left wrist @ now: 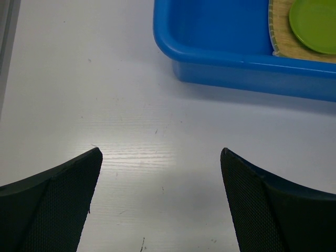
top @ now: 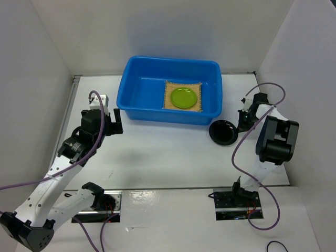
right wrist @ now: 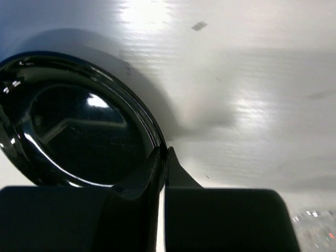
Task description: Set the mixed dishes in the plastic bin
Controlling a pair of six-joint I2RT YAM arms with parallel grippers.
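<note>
My right claw (right wrist: 164, 155) is pressed together on the rim of the black dish (right wrist: 79, 121). My two fingers are almost touching, and the thin edge of the dish sits between them. The dish is round and shiny, and light shines off its inside. It is outside the blue bin (top: 157, 114), just beside the bin's near right corner, over the white worktop (top: 157, 152). I cannot tell if the dish lies flat on the worktop or is up a little bit.

My left claw (left wrist: 160, 157) is spread wide. Between its two dark fingers I see only white worktop. This claw hangs near the bin's near left corner, a little way off from the blue wall, and it touches no dish. From my left wrist camera, that corner of the bin is up ahead and to the right of my fingers.

The bin is big and bright blue, with round corners and a thick rolled rim. It is much bigger than any of the dishes.

Inside the bin, on the right half of its floor, lies the woven mat (top: 193, 84). The mat is square and tan, and it lies flat. The green plate (top: 184, 97) sits on top of the mat, right in the middle of it. The plate is small, round and lime green.
</note>
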